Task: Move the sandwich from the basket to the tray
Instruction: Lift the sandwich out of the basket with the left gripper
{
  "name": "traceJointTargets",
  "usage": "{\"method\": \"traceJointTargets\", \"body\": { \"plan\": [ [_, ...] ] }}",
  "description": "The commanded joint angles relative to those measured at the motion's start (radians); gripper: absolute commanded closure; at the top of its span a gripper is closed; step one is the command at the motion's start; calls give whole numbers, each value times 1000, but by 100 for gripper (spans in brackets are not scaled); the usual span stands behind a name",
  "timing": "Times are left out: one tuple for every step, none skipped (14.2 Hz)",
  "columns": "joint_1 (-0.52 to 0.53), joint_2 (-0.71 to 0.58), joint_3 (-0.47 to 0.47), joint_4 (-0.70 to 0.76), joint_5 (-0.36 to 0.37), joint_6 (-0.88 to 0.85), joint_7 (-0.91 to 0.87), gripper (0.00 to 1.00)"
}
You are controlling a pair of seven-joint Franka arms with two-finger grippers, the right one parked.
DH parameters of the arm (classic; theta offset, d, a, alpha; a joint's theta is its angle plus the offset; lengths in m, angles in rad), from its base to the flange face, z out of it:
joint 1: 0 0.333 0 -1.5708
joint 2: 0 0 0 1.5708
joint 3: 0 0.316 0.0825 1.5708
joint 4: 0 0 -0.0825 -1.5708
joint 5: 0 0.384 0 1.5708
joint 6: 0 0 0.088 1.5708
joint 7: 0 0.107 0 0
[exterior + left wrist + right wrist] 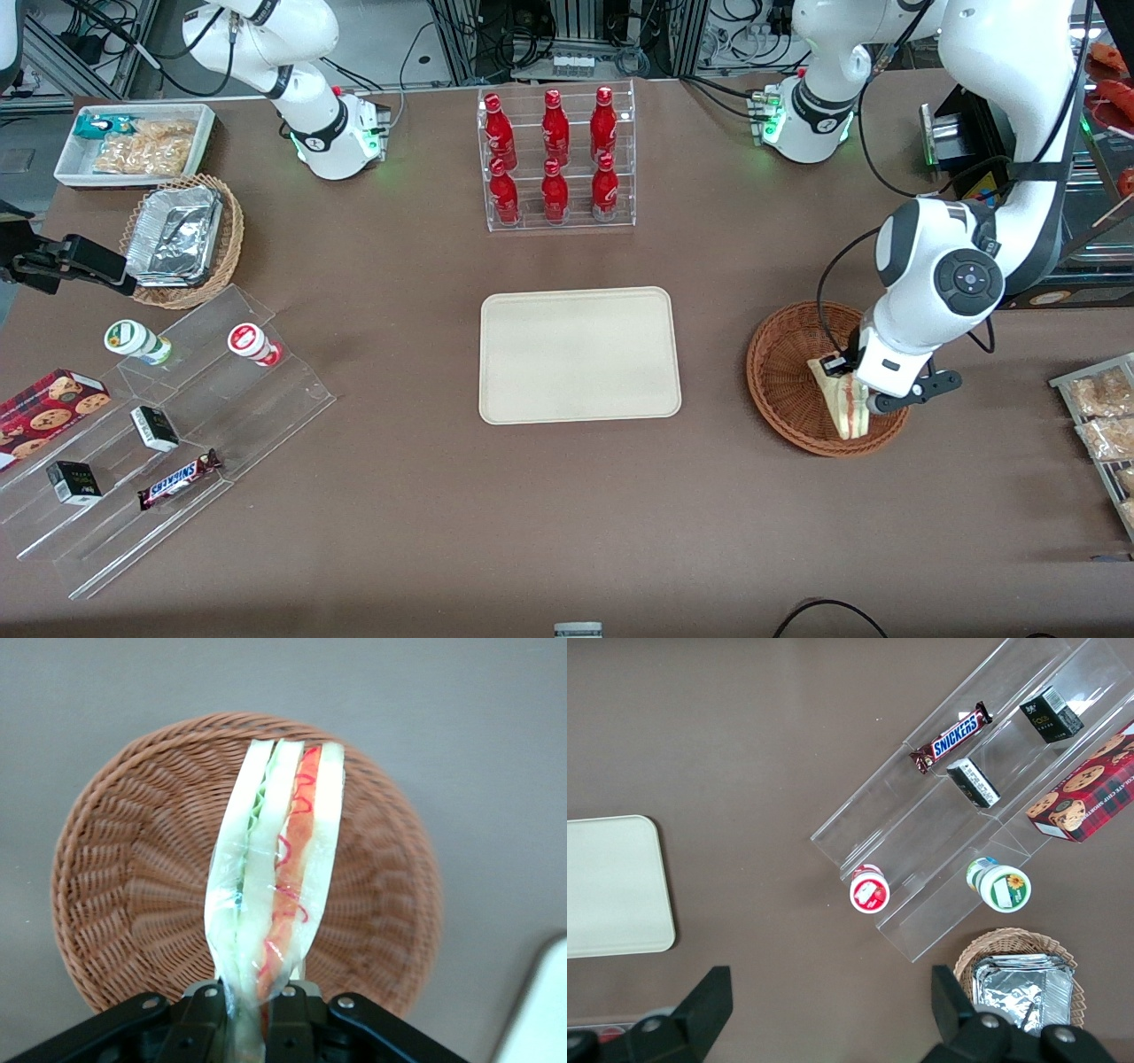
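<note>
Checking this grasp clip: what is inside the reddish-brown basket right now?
Only the sandwich, gripped by the gripper over the basket. The weave under the sandwich is covered; whether it has lifted clear is unclear.

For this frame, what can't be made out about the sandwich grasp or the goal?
- Front view: gripper fingertips over the basket, hidden by the arm's wrist and the sandwich.
- Left wrist view: the sandwich's gripped end, covered by the gripper; whether it has cleared the basket floor.
- Left wrist view: the tray, cut off by the frame edge.

Even overhead light, soft shadows, pics sharp w/ no glare.
</note>
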Motion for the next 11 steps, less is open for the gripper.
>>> {"method": "traceJointTargets", "body": {
  "plan": [
    [-11,13,-42,85,0,-84,-60,87],
    [-22,23,-55,109,1,-94,-97,87],
    [-45,31,-59,125,1,-101,-121,87],
    [-80,39,-59,136,1,-101,-167,87],
    [-103,43,-58,145,6,-101,-215,87],
    [-132,63,-59,162,13,-99,-239,87],
    [-172,88,-61,185,17,-98,-259,87],
    [-190,106,-62,202,18,-95,-287,87],
    [-218,137,-70,233,18,-93,-331,87],
    [-244,148,-78,257,20,-93,-383,87],
    [-255,158,-85,273,21,-96,-402,87]
  ]
}}
